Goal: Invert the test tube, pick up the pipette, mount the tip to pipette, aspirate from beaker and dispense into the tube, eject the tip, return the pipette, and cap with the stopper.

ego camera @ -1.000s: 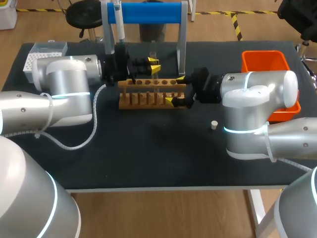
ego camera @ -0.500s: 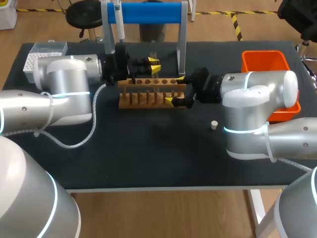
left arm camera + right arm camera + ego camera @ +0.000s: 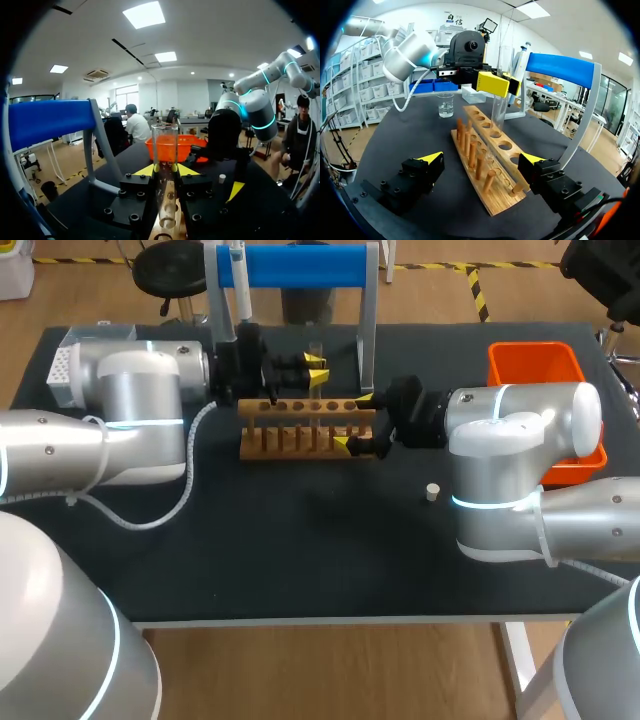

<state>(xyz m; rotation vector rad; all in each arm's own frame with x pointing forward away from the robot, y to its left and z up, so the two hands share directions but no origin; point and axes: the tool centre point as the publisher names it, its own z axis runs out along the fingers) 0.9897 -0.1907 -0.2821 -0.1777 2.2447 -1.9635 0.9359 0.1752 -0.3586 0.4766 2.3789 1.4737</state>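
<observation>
A clear test tube [image 3: 310, 344] [image 3: 165, 165] stands upright between the yellow fingertips of my left gripper [image 3: 311, 369] [image 3: 165, 170], which is shut on it. The tube reaches down through a hole in the upper board of the wooden rack [image 3: 300, 428] [image 3: 487, 160]. In the right wrist view the tube [image 3: 498, 107] has its lower end through a hole. My right gripper [image 3: 356, 422] [image 3: 480, 165] is open and straddles the rack's right end, fingers apart from the wood. The pipette [image 3: 240, 285] [image 3: 522, 57] hangs on the blue stand. A small white stopper [image 3: 432, 492] [image 3: 222, 177] lies on the mat.
An orange bin [image 3: 535, 365] [image 3: 175, 148] sits at the back right. The white tip box [image 3: 72, 352] [image 3: 473, 94] is at the back left, and a glass beaker [image 3: 446, 106] stands beyond the rack near it. The blue stand [image 3: 300, 265] rises right behind the rack.
My left arm's wrist has shifted slightly toward the back of the table, with the tube still held in the rack. The right arm has not moved.
</observation>
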